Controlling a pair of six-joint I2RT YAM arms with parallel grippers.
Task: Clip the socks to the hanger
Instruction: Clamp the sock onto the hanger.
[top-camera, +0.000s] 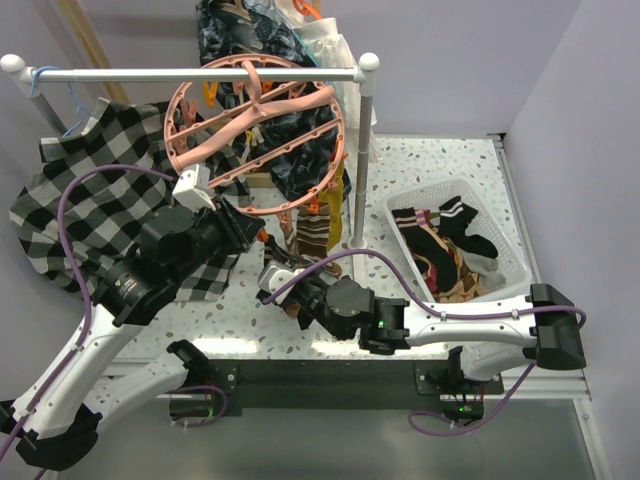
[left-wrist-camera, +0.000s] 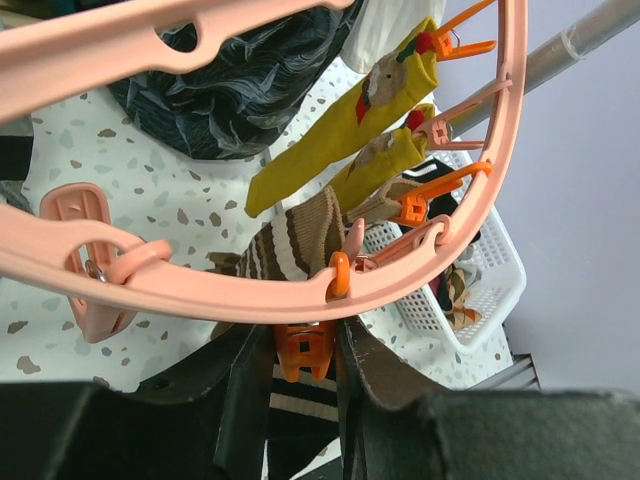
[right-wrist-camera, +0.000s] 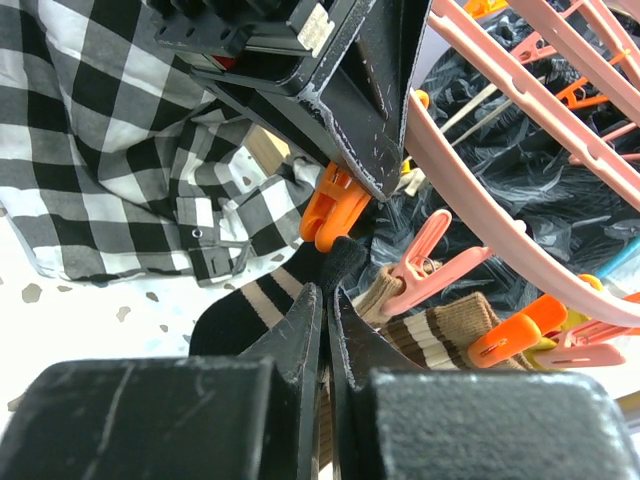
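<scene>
**Black striped sock held up to a squeezed clip**

The hanger (top-camera: 250, 122) hangs from the white rail (top-camera: 150, 74), at 12 o'clock of both arms in the top view. The left gripper (left-wrist-camera: 303, 350) is closed narrowly on one orange clip (right-wrist-camera: 335, 205) that dangles from the near edge of the ring, with one finger on each side of it. The right gripper (right-wrist-camera: 325, 300) has its jaws pressed together and pinches a black striped sock (right-wrist-camera: 245, 305). The cuff of this sock stands just under the clip, at 12 o'clock of the fingertips in the right wrist view. I cannot tell if the cuff is already inside the clip.

A brown striped sock (left-wrist-camera: 295, 235) and two mustard socks (left-wrist-camera: 340, 135) are already clipped on the ring, at 1 o'clock of the left gripper in its own view. More socks (top-camera: 440, 240) lie in the white basket (top-camera: 420, 194) on the table (top-camera: 440, 165), at 3 o'clock of the hanger. The checkered shirt (top-camera: 90, 195) hangs at 9 o'clock of the hanger.
</scene>
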